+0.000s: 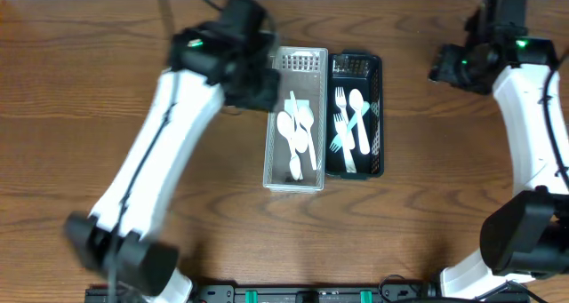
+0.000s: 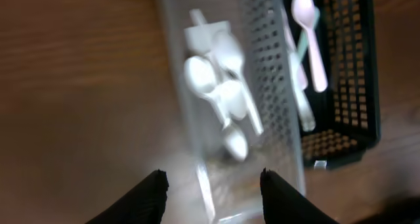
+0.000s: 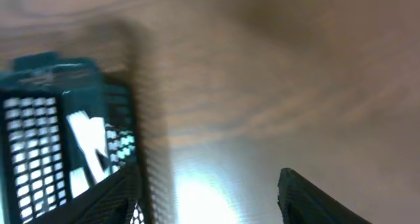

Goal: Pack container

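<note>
Overhead, two containers stand side by side at mid-table, their long walls touching: a white tray [image 1: 276,165] on the left and a black basket [image 1: 380,116] on the right. Several white spoons [image 1: 298,130] lie in a loose heap in the tray. The basket holds forks [image 1: 341,134], with a pale spoon-like piece and a light teal one among them (the shapes are too small to sort with certainty). No loose cutlery shows on the bare table [image 1: 89,81].

The left gripper [image 2: 213,184] hangs over the tray's far left corner. In the left wrist view its two dark fingers stand wide apart with nothing between them, and the tray and its spoons lie below, blurred. The right gripper [image 3: 210,204] is well apart from both containers, over bare wood at the far right. Its fingers are also spread wide and empty, and part of the basket, with utensils inside, shows at the left of its view.

As I judge it, the packing is largely done: every utensil in view is already inside a container, roughly sorted by kind, and neither arm carries anything. What is left is hard to say from these pictures. It may be a last tidy of the heaped spoons, or moving or nesting the containers, or nothing at all. No lid or further item is in view.
</note>
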`<state>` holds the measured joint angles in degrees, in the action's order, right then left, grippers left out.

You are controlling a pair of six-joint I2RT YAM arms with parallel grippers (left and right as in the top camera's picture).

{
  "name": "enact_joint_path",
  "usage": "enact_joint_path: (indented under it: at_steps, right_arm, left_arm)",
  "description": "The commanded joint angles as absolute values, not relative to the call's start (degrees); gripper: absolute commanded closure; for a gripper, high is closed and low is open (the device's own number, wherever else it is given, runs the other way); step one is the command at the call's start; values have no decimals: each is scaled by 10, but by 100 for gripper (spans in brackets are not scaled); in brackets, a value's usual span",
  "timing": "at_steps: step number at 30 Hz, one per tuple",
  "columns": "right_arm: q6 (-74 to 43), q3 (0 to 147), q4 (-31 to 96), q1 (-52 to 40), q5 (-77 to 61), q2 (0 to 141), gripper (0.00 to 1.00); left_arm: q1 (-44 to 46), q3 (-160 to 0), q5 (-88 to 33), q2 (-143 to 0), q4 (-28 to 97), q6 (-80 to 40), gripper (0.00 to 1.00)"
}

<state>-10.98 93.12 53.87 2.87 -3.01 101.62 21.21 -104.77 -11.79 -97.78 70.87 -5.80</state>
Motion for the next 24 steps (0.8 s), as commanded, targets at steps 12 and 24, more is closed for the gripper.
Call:
enact_joint_path:
  at_steps: [12, 24]
  right_arm:
    - [-25, 929, 476, -77, -13, 747, 15]
    - [-62, 929, 639, -83, -16, 520, 1]
  left_arm:
    - [171, -1061, 189, -601, 859, -57, 50]
    - [171, -1060, 236, -324, 968, -57, 2]
